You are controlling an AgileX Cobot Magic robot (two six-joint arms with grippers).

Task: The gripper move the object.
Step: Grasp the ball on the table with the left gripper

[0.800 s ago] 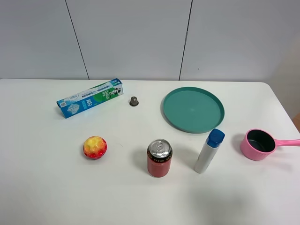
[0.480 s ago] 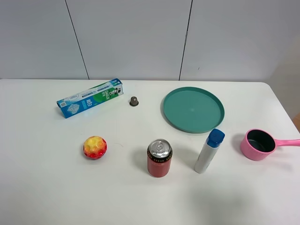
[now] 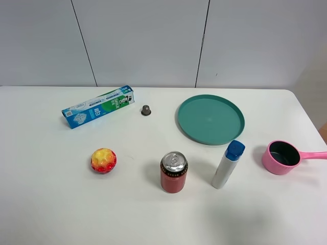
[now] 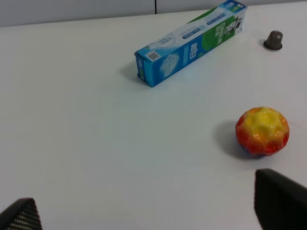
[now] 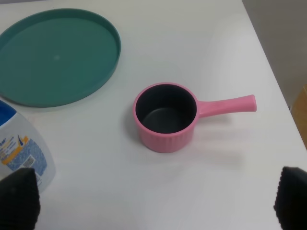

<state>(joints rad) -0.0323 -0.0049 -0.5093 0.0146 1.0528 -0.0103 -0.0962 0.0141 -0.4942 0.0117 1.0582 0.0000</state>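
The toy fruit point(image 3: 103, 160), red with a yellow bumpy top, sits on the white table point(image 3: 61, 204) at the left front. In the left wrist view it point(image 4: 262, 131) lies just beyond one black fingertip point(image 4: 280, 201). My left gripper point(image 4: 149, 211) is open and empty, its fingertips far apart, with nothing between them. My right gripper point(image 5: 154, 199) is open and empty too, in front of a pink saucepan point(image 5: 167, 117). Neither gripper shows in the exterior high view.
A red soda can point(image 3: 173, 172) stands at the front middle, with a white bottle with a blue cap point(image 3: 228, 164) to its right. A teal plate point(image 3: 210, 119), a blue toothpaste box point(image 3: 98, 106), a tiny grey cap point(image 3: 146, 109) and the saucepan point(image 3: 281, 157) are also there.
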